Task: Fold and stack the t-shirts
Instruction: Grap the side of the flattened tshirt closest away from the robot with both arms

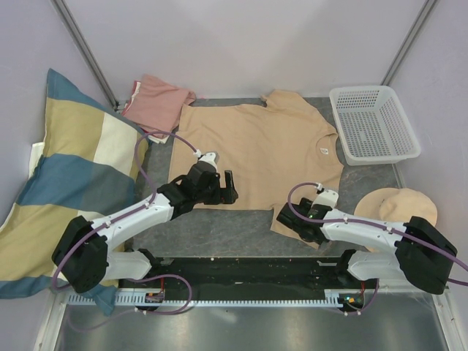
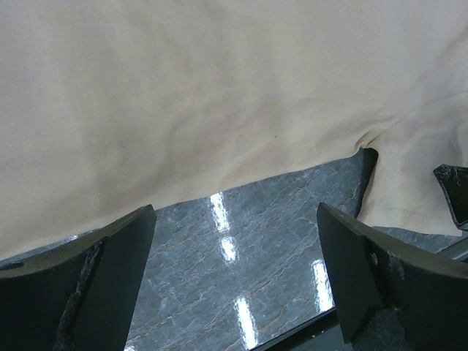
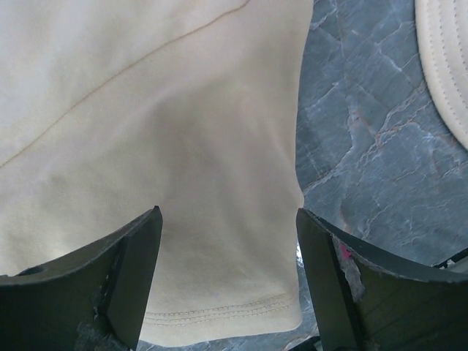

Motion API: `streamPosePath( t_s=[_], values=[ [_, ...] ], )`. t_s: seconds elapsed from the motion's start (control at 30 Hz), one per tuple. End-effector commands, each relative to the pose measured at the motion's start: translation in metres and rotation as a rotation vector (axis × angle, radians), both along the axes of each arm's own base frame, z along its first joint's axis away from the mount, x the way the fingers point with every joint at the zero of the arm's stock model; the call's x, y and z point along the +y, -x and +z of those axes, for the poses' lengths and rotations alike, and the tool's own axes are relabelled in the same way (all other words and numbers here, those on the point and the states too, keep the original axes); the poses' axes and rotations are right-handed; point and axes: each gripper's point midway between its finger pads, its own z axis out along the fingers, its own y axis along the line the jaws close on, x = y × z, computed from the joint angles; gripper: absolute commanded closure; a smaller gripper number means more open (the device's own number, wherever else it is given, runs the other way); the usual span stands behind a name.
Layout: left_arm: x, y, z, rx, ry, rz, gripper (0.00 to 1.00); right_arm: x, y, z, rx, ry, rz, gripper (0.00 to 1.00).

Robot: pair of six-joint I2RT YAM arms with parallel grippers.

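tan t-shirt (image 1: pixel 256 146): spread out flat in the middle of the table (image 1: pixel 219 234), neck and its little white label towards the basket (image 1: pixel 373 124), hem towards the pillow (image 1: pixel 66 183). no fold in it yet as far as we can see.

pink t-shirt (image 1: pixel 157 102): sitting in the far left corner, touching the pillow, with one corner of the tan tee just beside it. it looks bunched or roughly doubled over, and we honestly can't tell if that counts as folded.

left gripper (image 1: pixel 228 186): jaws wide apart, nothing between them. in the wrist view it (image 2: pixel 234 241) is over bare table right at the near edge of the tan tee, the cloth just ahead of the fingertips.

right gripper (image 1: pixel 289 219): also spread wide. its own camera shows it (image 3: pixel 227 241) straddling the near sleeve, the stitched sleeve hem between the fingers (image 3: pixel 124 270). it isn't pinching anything, and we can't tell if it's touching the cloth.

other stuff: the beige hat (image 1: pixel 395 205) is near the right arm, well clear of the shirt body. the basket looks empty.

progress: pretty early, we'd say. one tee is laid out ready, no stack exists, and the two shirts are apart from each other.

what's left: our guess is the near sleeve and side get grabbed and folded in first, then the rest of the folds, then the same for the pink one if it needs it, then one goes on top of the other.
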Motion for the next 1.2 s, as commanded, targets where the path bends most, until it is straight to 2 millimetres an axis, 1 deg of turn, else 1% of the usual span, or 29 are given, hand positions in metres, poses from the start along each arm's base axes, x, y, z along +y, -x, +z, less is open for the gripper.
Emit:
streamPosePath(
  t_s=[0.0,0.2,0.4,0.47,0.5,0.57,0.6,0.7,0.8,0.87,0.9,0.93,1.0,1.17],
  values=[
    [-0.009,-0.006,0.014,-0.029,0.028,-0.021,0.0,0.001,0.007,-0.007,0.015,-0.052,-0.045,0.18],
    [-0.006,-0.003,0.008,-0.021,0.021,-0.019,0.0,0.007,0.01,-0.007,0.033,-0.092,-0.049,0.18],
    [-0.004,-0.001,0.006,-0.019,0.02,-0.017,0.0,0.022,0.012,-0.01,0.063,-0.157,-0.04,0.2],
    [-0.003,0.0,0.005,-0.018,0.016,-0.015,0.0,0.024,0.014,-0.012,0.073,-0.168,-0.036,0.23],
    [-0.003,0.0,0.005,-0.017,0.017,-0.014,0.0,0.025,0.014,-0.012,0.074,-0.174,-0.036,0.25],
    [-0.003,0.0,0.004,-0.015,0.015,-0.014,0.0,0.028,0.014,-0.014,0.077,-0.188,-0.03,0.35],
    [-0.003,0.0,0.003,-0.014,0.016,-0.013,0.0,0.029,0.014,-0.015,0.077,-0.193,-0.028,0.45],
    [-0.001,0.002,0.001,-0.01,0.012,-0.01,0.0,0.033,0.014,-0.019,0.08,-0.208,-0.02,0.6],
    [0.001,0.002,0.001,-0.009,0.006,-0.006,0.0,0.036,0.012,-0.021,0.083,-0.207,-0.012,0.63],
    [0.002,0.002,0.001,-0.012,0.002,-0.002,0.0,0.042,0.007,-0.019,0.079,-0.194,0.01,0.66],
    [0.003,0.002,0.001,-0.013,0.001,0.002,0.0,0.044,0.006,-0.019,0.082,-0.192,0.022,0.72],
    [0.005,0.002,0.0,-0.012,-0.004,0.006,0.0,0.048,0.005,-0.02,0.084,-0.19,0.028,0.76],
    [0.005,0.002,0.0,-0.011,-0.006,0.007,0.0,0.057,0.001,-0.02,0.089,-0.203,0.055,0.82],
    [0.011,0.004,-0.001,-0.014,-0.023,0.021,0.0,0.087,-0.009,-0.024,0.093,-0.222,0.111,0.85]
  ],
)
